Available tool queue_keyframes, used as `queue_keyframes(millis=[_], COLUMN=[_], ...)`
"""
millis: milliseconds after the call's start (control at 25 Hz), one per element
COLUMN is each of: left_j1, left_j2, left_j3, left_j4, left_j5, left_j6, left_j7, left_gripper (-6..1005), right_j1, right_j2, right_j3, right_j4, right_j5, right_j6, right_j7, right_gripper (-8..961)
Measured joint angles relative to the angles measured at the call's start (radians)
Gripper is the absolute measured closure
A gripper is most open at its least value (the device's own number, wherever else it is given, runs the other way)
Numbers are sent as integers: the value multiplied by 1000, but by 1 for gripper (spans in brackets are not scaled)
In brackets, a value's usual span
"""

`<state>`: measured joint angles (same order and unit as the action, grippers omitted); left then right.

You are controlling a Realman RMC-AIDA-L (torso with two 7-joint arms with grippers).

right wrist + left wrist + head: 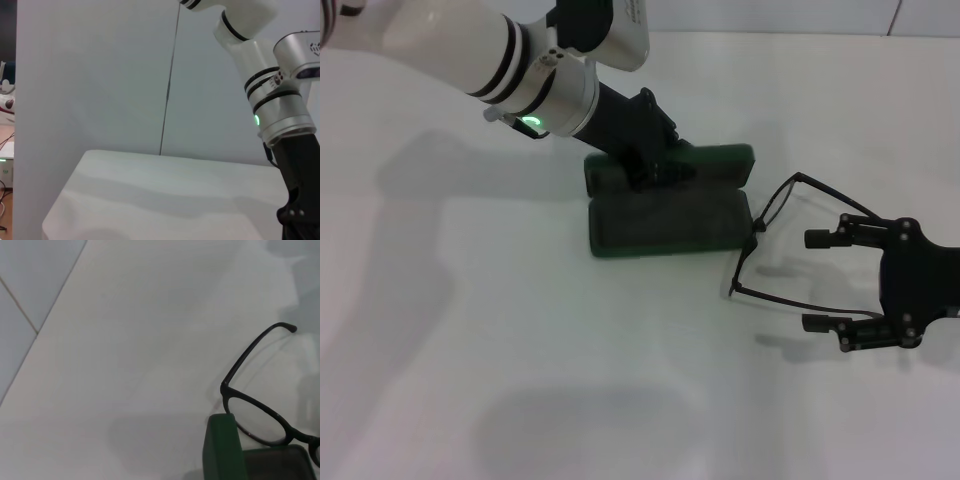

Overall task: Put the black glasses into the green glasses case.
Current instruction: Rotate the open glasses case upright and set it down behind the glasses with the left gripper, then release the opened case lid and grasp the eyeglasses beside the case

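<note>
The green glasses case (670,228) lies open in the middle of the table, its lid (720,160) at the back. My left gripper (655,170) grips the raised lid. The black glasses (758,228) lie just right of the case, with the lens front next to the case's right end and the temple arms pointing right. My right gripper (820,280) is open, with its fingers (820,322) spread beside the temple tips and the lower temple ending near the lower finger. The left wrist view shows a corner of the case (220,450) and the glasses (223,390).
The white table (470,350) carries the shadows of both arms. The right wrist view shows my left arm (280,110), the table's far edge and a grey wall (100,75).
</note>
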<state>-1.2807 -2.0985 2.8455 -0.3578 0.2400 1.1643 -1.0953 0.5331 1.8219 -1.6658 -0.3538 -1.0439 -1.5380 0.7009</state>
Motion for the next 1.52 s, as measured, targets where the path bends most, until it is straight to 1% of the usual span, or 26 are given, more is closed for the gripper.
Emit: queue_keyframes(millis=[160, 320, 440, 520, 600, 680, 760, 800, 840, 880, 920, 1000, 1080, 1160, 1200, 1240, 1280, 1320, 1360, 1400, 1440, 1480, 1520], left_j1=[-8, -9, -8, -3, 12, 54, 110, 144, 170, 213, 245, 321, 389, 459, 478, 505, 524, 543, 552, 566, 575, 583, 590], left_j2=[3, 8, 8, 8, 11, 12, 14, 15, 15, 15, 13, 10, 12, 14, 14, 14, 14, 13, 13, 13, 13, 12, 12], left_j3=[0, 0, 0, 0, 0, 0, 0, 0, 0, 0, 0, -1, -2, -1, -1, -1, -2, -1, -2, -1, -2, -2, -1], left_j4=[-1, -19, -45, -65, -94, -135, -153, -156, -155, -152, -147, -117, -73, -27, -18, -8, -2, 6, 10, 18, 23, 26, 28], left_j5=[11, 5, 0, -34, -103, -230, -381, -452, -505, -584, -631, -746, -829, -903, -920, -946, -964, -977, -984, -991, -994, -998, -1002], left_j6=[23, 96, 155, 210, 275, 351, 381, 388, 389, 391, 392, 393, 393, 394, 394, 395, 397, 400, 402, 405, 407, 407, 408], left_j7=[-10, -9, -4, 6, 36, 83, 88, 80, 71, 61, 56, 50, 49, 52, 53, 54, 56, 59, 61, 66, 70, 75, 78], left_gripper=[713, 706, 556, 456, 412, 367, 323, 324, 326, 327, 329, 330, 330, 329, 329, 329, 329, 329, 329, 329, 330, 330, 330], right_j1=[0, 1, 1, 1, 3, 13, 26, 32, 39, 44, 49, 58, 67, 96, 112, 130, 150, 170, 178, 192, 207, 217, 230], right_j2=[-3, -3, -1, 2, 4, 4, -2, -7, -12, -16, -17, -11, 2, 24, 33, 47, 62, 84, 94, 114, 142, 157, 180], right_j3=[10, 11, 26, 55, 79, 91, 94, 101, 114, 127, 154, 204, 245, 277, 285, 295, 304, 311, 312, 312, 310, 308, 303], right_j4=[0, -6, -7, -8, -9, -21, -51, -71, -108, -141, -193, -297, -395, -536, -586, -639, -690, -753, -781, -821, -851, -869, -884], right_j5=[-12, -14, -14, -19, -24, -25, -38, -56, -94, -126, -194, -332, -473, -678, -758, -839, -911, -999, -1043, -1111, -1190, -1240, -1301], right_j6=[2, 1, 2, 2, 0, -1, 5, 12, 27, 39, 58, 87, 91, 62, 44, 18, -8, -41, -54, -72, -79, -84, -85], right_j7=[1, 7, 8, 8, 8, 10, 20, 34, 66, 93, 138, 218, 289, 383, 421, 460, 490, 514, 521, 528, 531, 532, 532], right_gripper=[139, 140, 140, 139, 139, 139, 140, 140, 140, 140, 140, 140, 140, 141, 141, 141, 141, 141, 141, 141, 142, 142, 142])
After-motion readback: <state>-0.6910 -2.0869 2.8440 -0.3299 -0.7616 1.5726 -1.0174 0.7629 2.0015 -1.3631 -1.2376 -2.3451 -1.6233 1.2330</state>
